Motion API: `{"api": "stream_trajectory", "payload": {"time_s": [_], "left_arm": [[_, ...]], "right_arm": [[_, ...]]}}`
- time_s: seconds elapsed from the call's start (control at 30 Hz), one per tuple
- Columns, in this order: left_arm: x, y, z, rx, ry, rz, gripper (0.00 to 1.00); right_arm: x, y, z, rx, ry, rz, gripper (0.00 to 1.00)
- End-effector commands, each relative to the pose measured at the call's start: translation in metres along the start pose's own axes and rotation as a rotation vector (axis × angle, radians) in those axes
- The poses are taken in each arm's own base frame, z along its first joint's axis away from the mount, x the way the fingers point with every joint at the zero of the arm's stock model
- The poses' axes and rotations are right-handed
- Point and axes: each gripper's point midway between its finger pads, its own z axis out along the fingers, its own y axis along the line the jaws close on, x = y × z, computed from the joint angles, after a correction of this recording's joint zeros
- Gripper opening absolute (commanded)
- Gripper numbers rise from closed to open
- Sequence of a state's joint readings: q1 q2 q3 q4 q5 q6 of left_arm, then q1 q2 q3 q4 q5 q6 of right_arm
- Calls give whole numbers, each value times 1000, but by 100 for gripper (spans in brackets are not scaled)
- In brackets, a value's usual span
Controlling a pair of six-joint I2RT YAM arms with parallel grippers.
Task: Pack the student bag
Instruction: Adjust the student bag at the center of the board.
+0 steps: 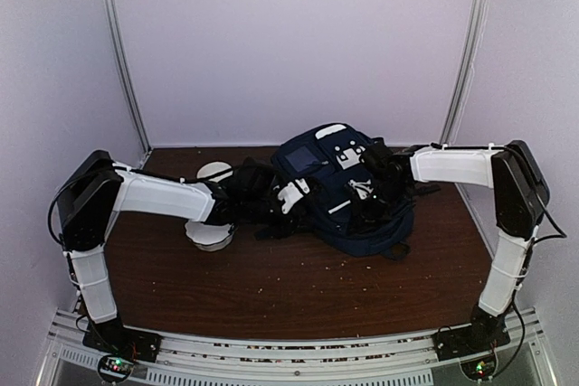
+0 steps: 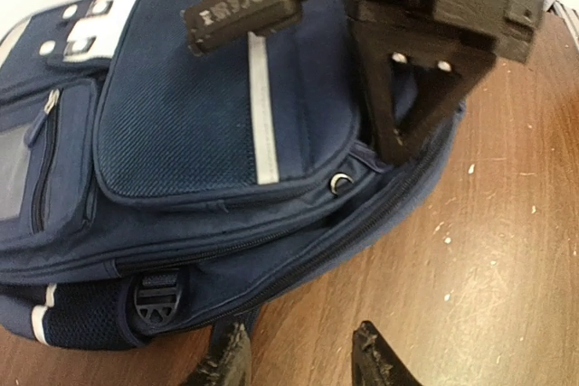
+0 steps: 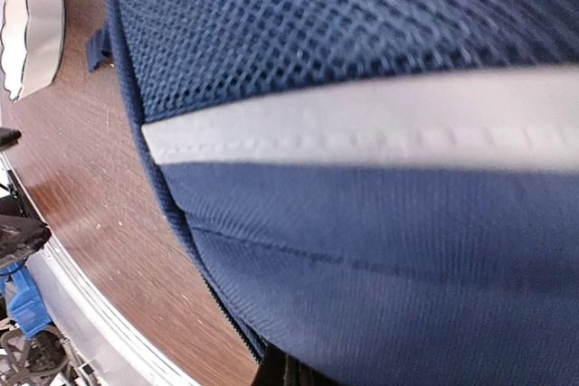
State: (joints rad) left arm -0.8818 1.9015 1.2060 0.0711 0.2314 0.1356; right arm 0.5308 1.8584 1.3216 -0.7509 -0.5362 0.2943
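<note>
Large navy-blue fabric backpack with thin white stripes (image 1: 339, 223) lies flat on the brown wooden tabletop (image 1: 298, 296), right of centre, front pocket up. Right gripper (image 2: 398, 144) is down on the pack, fingers clenched tight together, tips sunk into the fold where the front pocket meets the main body, beside the zip seam. Cannot tell whether a zip pull, a pinch of cloth or nothing sits between them; the right wrist view shows only blurred mesh and a white stripe. Left gripper (image 2: 301, 339) hangs low over bare wood just beside the pack's edge, fingers released and apart, grasping nothing. Risks, as I judge them: if the right fingers have only cloth, a pull lifts or drags the whole soft pack instead of running the zip; if they closed on nothing, the pull comes away bare. Nothing appears to pin the pack, so a tug likely slides it across the smooth wood. The two grippers sit close, so a sweep of either could knock the other. White round dish (image 1: 210, 236) lies under the left forearm near the pack; a shoved pack or a lowered arm could bump it.
</note>
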Motion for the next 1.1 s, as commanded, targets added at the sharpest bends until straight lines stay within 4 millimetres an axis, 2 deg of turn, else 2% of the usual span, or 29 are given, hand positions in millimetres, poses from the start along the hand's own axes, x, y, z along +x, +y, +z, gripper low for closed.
{"api": "stream_trajectory", "payload": {"time_s": [0.0, 0.2, 0.37, 0.6, 0.73, 0.9, 1.07], "left_arm": [[-47, -3, -4, -25, -128, 127, 40], [-71, -8, 10, -25, -170, 208, 41], [-89, -19, 31, -16, -214, 290, 43], [-93, -31, 59, -60, -211, 477, 45], [-89, -27, 74, -129, -188, 531, 45], [-101, -24, 76, -168, -220, 513, 45], [-102, -30, 60, -165, -245, 512, 44]], "right_arm": [[-10, -16, -29, 67, -85, -89, 0], [-1, -20, -46, 96, -70, -188, 0], [8, -18, -56, 108, -11, -312, 0], [12, -14, -76, 130, -76, -390, 0], [19, -16, -78, 137, -62, -396, 0], [30, -16, -71, 108, -24, -387, 0], [29, -21, -72, 113, -27, -374, 0]]}}
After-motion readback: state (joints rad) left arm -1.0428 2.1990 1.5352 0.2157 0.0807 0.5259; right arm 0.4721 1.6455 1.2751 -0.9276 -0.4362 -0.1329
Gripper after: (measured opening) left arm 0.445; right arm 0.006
